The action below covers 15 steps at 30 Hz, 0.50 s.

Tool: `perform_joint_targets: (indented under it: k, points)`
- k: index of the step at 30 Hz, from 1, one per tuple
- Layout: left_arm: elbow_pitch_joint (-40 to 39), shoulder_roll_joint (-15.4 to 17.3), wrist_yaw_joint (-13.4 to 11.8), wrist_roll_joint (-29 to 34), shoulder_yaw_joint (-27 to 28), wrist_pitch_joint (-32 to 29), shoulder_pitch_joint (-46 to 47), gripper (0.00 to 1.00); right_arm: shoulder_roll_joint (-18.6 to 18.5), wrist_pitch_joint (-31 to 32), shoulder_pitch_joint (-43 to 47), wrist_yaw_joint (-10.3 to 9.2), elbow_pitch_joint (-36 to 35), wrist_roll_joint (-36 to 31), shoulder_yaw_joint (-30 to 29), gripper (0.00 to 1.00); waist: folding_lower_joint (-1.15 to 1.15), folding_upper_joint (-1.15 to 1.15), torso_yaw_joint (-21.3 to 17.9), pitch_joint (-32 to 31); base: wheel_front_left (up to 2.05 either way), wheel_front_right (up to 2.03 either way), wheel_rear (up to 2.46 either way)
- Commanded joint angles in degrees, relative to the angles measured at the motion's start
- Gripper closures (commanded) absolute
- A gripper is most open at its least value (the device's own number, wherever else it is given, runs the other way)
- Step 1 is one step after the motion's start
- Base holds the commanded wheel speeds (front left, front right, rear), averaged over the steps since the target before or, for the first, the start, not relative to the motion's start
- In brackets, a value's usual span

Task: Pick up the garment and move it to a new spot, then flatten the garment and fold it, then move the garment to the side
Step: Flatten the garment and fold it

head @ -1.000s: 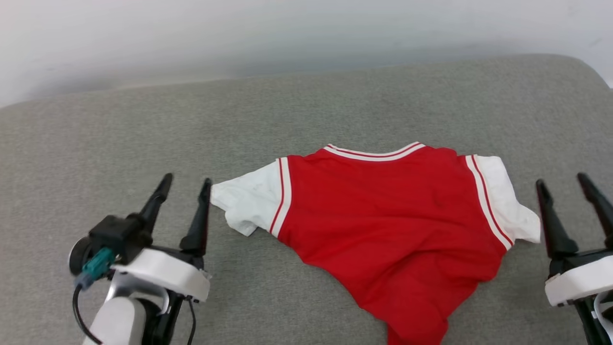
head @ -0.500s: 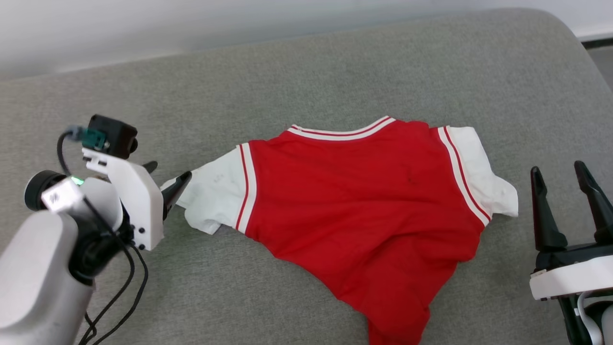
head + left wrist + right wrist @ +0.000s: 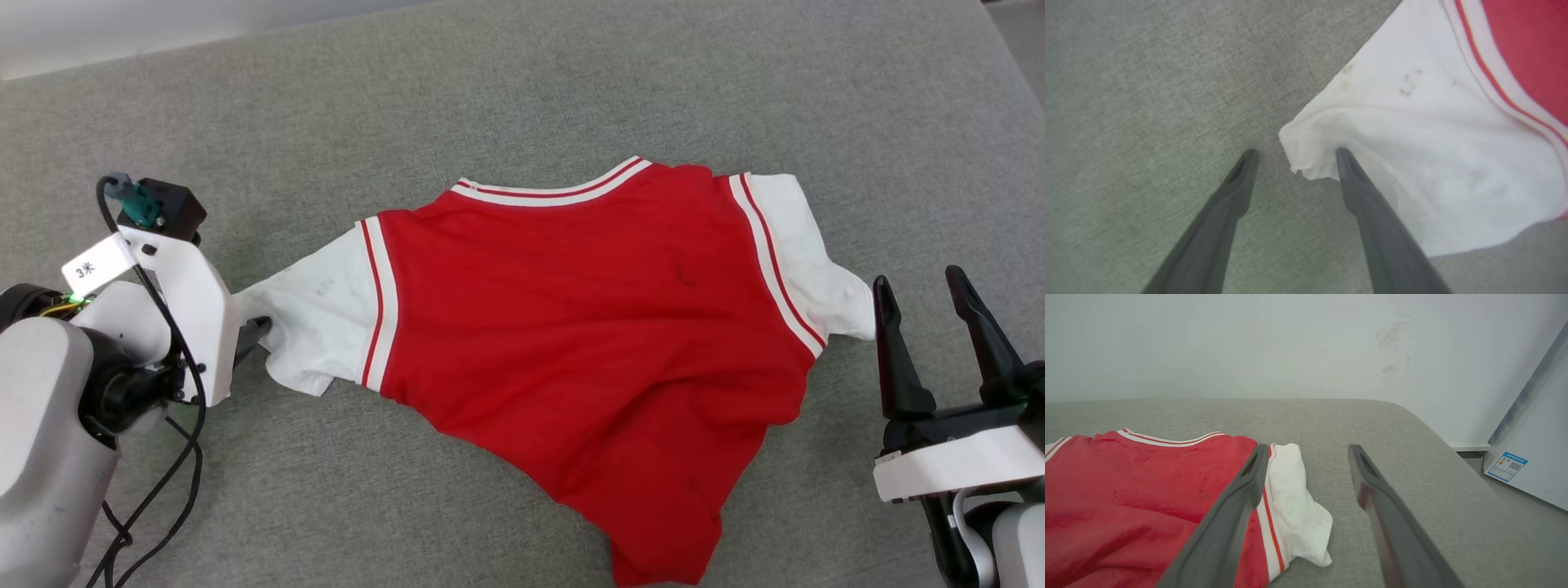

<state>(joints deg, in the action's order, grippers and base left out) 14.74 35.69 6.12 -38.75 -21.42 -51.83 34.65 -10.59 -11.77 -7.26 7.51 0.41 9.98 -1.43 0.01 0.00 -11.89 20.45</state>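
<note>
The garment [image 3: 571,343], a red T-shirt with white sleeves and striped seams, lies rumpled on the grey cushion [image 3: 490,90], collar at the far side. My left gripper [image 3: 1296,152] is open at the left sleeve's cuff [image 3: 1306,159]: the cuff corner sits between the tips, and one finger [image 3: 1355,179] rests on the white cloth. In the head view only a dark fingertip [image 3: 253,329] shows past the white wrist mount. My right gripper [image 3: 917,278] stands open just right of the right sleeve [image 3: 824,286], holding nothing; in its own wrist view it [image 3: 1308,447] is above that sleeve [image 3: 1298,506].
The grey cushion's rounded right edge [image 3: 1437,437] drops to the floor. A pale wall [image 3: 1249,343] runs behind it. A white panel with a blue label [image 3: 1506,466] stands at the right. The left arm's black cable [image 3: 175,482] hangs over the cushion.
The head camera has tilted down. My left arm has turned and reached right, bringing its open fingers to the left sleeve's cuff. The right gripper stays open beside the right sleeve.
</note>
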Motion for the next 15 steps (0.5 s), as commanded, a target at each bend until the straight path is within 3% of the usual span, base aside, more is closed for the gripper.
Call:
perform_joint_targets:
  k: [1, 4, 5, 6, 9, 15]
  points:
    - [1.05, -0.21, 0.33, 0.08, -1.11, -0.40, -0.45, 0.00, 0.43, -0.43, -0.89, -0.04, 0.37, -0.42, -0.04, 0.00, -0.01, 0.00, -0.25, 0.55, 0.00, 0.00, 0.00]
    - [1.76, -1.12, 0.54, -0.74, -2.40, -0.66, -1.93, 0.00, 0.50, -0.69, -0.99, -0.04, 0.63, -0.52, -0.21, 0.00, -0.01, 0.00, -0.16, 0.92, 0.00, 0.00, 0.00]
    - [1.96, -1.54, 0.56, -1.10, -2.61, -0.41, -2.39, 0.44, 0.55, -0.73, -1.04, -0.04, 0.69, -0.62, -0.25, 0.00, -0.01, 0.00, -0.08, 0.98, 0.00, 0.00, 0.00]
    - [2.16, -2.17, 0.62, -1.74, -2.60, -0.02, -2.86, 1.00, 0.63, -0.77, -1.12, -0.04, 0.74, -0.69, -0.31, 0.00, -0.01, 0.00, 0.02, 0.99, 0.00, 0.00, 0.00]
    - [2.54, -3.01, 0.71, -2.82, -1.92, 1.97, -4.03, 1.00, 0.69, -0.42, -1.30, -0.04, 0.89, -0.92, -0.43, 0.00, -0.01, 0.00, 0.36, 0.75, 0.00, 0.00, 0.00]
    - [3.21, -1.67, 0.34, -2.34, 0.24, 7.14, -5.15, 1.00, 0.16, 0.39, -0.63, -0.04, 0.99, -1.22, -0.81, 0.00, -0.01, 0.00, 1.46, -0.82, 0.00, 0.00, 0.00]
